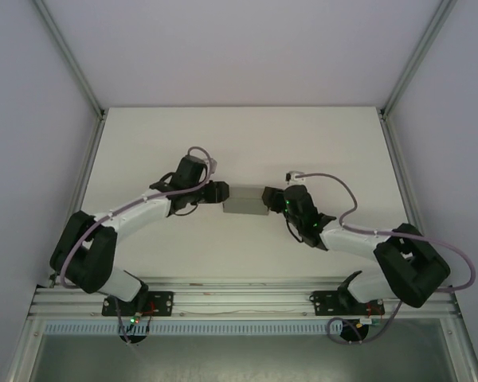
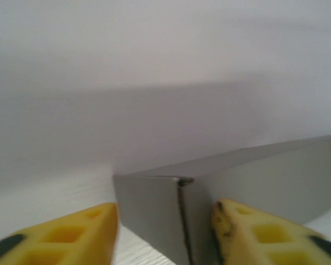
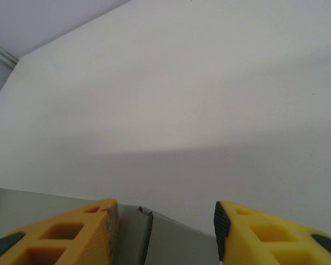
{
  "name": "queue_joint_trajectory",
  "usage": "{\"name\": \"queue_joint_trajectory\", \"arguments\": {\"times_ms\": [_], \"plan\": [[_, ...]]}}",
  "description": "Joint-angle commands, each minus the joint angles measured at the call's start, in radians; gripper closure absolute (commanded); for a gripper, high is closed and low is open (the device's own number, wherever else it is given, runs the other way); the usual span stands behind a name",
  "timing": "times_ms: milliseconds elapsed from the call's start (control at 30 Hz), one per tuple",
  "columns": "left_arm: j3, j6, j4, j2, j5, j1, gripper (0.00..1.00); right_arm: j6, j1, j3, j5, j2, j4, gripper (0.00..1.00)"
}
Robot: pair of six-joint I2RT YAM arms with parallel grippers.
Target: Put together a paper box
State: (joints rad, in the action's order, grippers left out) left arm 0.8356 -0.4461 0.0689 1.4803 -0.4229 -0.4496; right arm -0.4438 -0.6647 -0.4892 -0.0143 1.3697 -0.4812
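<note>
The paper box point(image 1: 245, 200) stands as a low grey form near the middle of the table point(image 1: 239, 135), with the left gripper point(image 1: 222, 193) at its 9 o'clock and the right gripper point(image 1: 269, 198) at its 3 o'clock. Both sets of jaws are apart, each straddling a box end, with no firm clamp evident. Risk noted: the thin card may buckle or a wall fold inward if either gripper closes or presses unevenly, and a one-sided push would likely skid the light box toward 3 or 9 o'clock.
</note>
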Motion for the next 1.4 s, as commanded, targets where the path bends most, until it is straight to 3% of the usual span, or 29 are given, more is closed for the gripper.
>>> {"name": "queue_joint_trajectory", "arguments": {"times_ms": [0,133,200,300,333,400,467,500,567,633,667,800,933,1067,1167,1367], "plan": [[-0.153,-0.005,-0.074,0.034,-0.076,-0.008,0.68,0.037,0.000,0.094,0.014,0.084,0.103,0.56],[-0.278,-0.006,-0.223,0.039,-0.063,-0.008,0.83,0.044,0.000,0.139,0.024,0.116,-0.004,0.62],[-0.287,0.000,-0.245,0.046,-0.074,-0.009,0.83,0.031,0.000,0.132,0.016,0.118,0.000,0.67],[-0.248,0.013,-0.213,0.042,-0.076,-0.008,0.82,0.042,0.000,0.094,0.040,0.094,0.039,0.65],[-0.228,0.018,-0.201,0.037,-0.079,-0.008,0.80,0.054,0.000,0.077,0.049,0.078,0.064,0.62],[-0.181,0.025,-0.173,0.012,-0.074,-0.008,0.64,0.058,0.000,0.032,0.044,0.039,0.117,0.61],[-0.129,0.032,-0.133,-0.015,-0.055,-0.008,0.60,0.066,0.001,-0.020,0.033,0.002,0.181,0.55],[-0.098,0.032,-0.106,-0.031,-0.038,-0.008,0.53,0.071,0.001,-0.056,0.020,-0.018,0.222,0.51],[-0.050,0.049,-0.067,-0.064,-0.012,-0.008,0.26,0.090,0.000,-0.134,-0.019,-0.042,0.315,0.42],[0.001,0.066,-0.018,-0.103,0.039,-0.008,0.05,0.135,0.000,-0.218,-0.031,-0.058,0.402,0.35],[0.019,0.078,0.002,-0.121,0.072,-0.008,0.00,0.163,0.001,-0.253,-0.026,-0.061,0.433,0.31],[0.062,0.113,0.082,-0.201,0.293,-0.007,0.00,0.269,0.003,-0.369,0.013,-0.064,0.518,0.17],[0.029,0.114,0.134,-0.299,0.482,0.016,0.00,0.595,0.002,-0.454,0.291,-0.052,0.641,0.00],[-0.029,0.102,0.197,-0.395,0.626,0.042,0.00,1.084,0.004,-0.558,0.527,-0.015,0.908,0.00],[-0.078,0.051,0.244,-0.454,0.697,0.049,0.00,1.359,0.003,-0.650,0.569,0.055,1.105,0.00],[-0.144,0.014,0.274,-0.522,0.720,0.050,0.00,1.517,0.003,-0.838,0.432,0.276,1.243,0.00]]}}
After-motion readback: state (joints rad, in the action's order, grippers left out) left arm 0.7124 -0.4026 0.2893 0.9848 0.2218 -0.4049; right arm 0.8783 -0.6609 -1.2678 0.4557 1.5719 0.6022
